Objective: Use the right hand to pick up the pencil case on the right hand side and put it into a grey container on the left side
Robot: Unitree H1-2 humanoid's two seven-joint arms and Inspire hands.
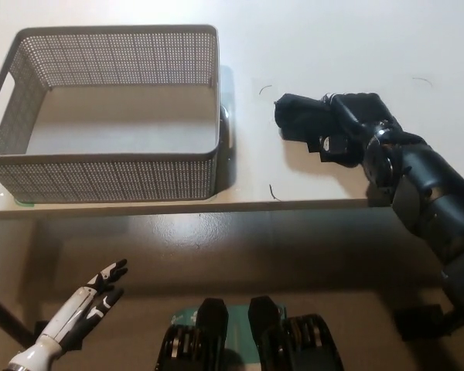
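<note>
A black pencil case (298,121) is at the right of the white table, its left end sticking out of my black right hand (346,127), which is shut on it. The case looks slightly raised, with a shadow beneath it. To its left stands the grey perforated container (100,174), with nothing inside it. A gap of bare table separates the case from the container's right wall. My white left hand (81,315) rests open at the lower left, below the table's front edge.
The table's front edge (216,207) runs across the middle of the picture, just below the right hand. A few small dark marks (272,192) lie on the tabletop near the case.
</note>
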